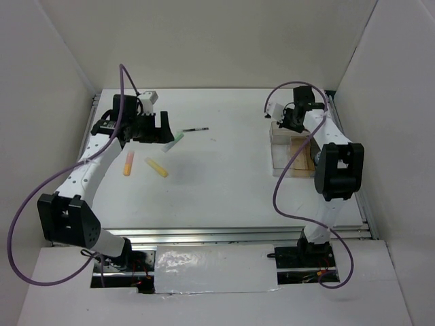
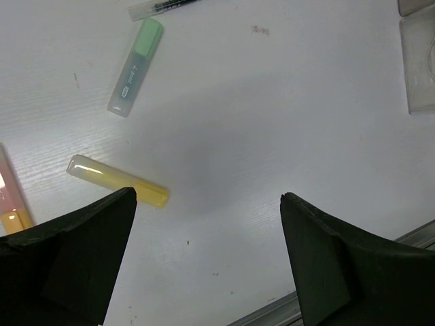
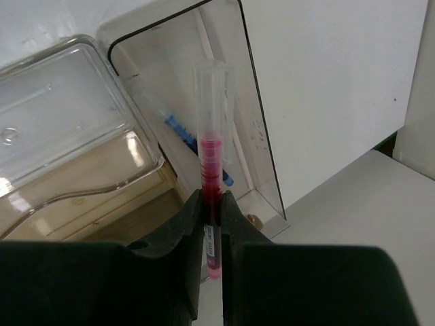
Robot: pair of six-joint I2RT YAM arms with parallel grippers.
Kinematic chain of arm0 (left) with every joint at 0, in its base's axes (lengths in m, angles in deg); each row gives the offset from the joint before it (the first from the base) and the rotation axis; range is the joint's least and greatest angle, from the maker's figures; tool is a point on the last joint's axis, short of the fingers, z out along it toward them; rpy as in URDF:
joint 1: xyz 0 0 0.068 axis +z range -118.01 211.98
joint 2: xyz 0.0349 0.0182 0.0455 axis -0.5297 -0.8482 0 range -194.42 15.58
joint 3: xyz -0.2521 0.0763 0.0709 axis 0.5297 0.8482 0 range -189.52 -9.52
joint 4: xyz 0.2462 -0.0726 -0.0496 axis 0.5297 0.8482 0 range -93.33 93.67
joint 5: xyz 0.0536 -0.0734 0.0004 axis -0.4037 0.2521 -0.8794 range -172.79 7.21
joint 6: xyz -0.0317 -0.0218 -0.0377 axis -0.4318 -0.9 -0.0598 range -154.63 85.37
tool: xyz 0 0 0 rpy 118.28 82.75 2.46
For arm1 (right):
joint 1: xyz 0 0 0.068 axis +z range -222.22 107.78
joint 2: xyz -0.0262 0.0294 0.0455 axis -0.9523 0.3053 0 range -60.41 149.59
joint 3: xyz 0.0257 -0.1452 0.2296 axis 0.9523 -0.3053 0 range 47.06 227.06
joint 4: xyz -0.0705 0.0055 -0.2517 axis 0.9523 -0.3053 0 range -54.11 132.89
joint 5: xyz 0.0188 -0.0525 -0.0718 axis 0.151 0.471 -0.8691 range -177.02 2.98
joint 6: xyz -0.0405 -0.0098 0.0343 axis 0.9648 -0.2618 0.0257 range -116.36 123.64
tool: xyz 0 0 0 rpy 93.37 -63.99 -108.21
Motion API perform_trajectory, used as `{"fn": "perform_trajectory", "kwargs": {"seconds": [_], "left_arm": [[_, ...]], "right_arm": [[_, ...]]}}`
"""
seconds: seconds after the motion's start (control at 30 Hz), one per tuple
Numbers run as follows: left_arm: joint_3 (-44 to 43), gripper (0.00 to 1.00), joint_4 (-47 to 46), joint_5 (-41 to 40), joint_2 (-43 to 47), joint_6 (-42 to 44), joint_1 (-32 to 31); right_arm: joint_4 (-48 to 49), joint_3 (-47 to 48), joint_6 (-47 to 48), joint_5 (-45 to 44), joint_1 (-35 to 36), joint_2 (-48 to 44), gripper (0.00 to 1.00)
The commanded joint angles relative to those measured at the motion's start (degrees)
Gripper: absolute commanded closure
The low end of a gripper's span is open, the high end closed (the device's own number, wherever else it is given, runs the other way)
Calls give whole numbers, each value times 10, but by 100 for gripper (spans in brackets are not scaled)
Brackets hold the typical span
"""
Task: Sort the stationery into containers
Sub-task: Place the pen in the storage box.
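Note:
My right gripper (image 3: 212, 204) is shut on a thin red pen (image 3: 211, 146) with a clear cap and holds it over the far end of the clear compartment box (image 1: 291, 151). A clear blue-tipped tube (image 3: 194, 146) lies in the narrow compartment below the pen. My left gripper (image 2: 207, 200) is open and empty above the table. A yellow marker (image 2: 117, 179) lies by its left finger. A green marker (image 2: 136, 66), a black pen (image 2: 163, 7) and an orange marker (image 2: 12, 200) lie beyond. From above I see the left gripper (image 1: 163, 129), yellow marker (image 1: 157, 168) and orange marker (image 1: 128, 164).
The box's clear compartment (image 3: 64, 129) stands open beside the tan-floored compartments. A metal rail (image 1: 224, 234) runs along the table's near edge. White walls close in the table on the left, far and right sides.

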Motion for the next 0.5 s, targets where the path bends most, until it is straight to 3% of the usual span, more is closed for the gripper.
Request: {"fn": "perform_trajectory", "kwargs": {"seconds": [0.0, 0.2, 0.33, 0.47], "left_arm": [[-20, 1, 8, -7, -11, 8, 4], [-31, 1, 37, -42, -29, 26, -3], [-42, 1, 55, -56, -46, 52, -4], [-73, 2, 73, -21, -73, 119, 0]], "right_arm": [[58, 22, 41, -32, -2, 17, 96], [98, 40, 56, -56, -2, 65, 89], [101, 40, 64, -53, -19, 72, 62], [84, 45, 63, -50, -19, 69, 50]]}}
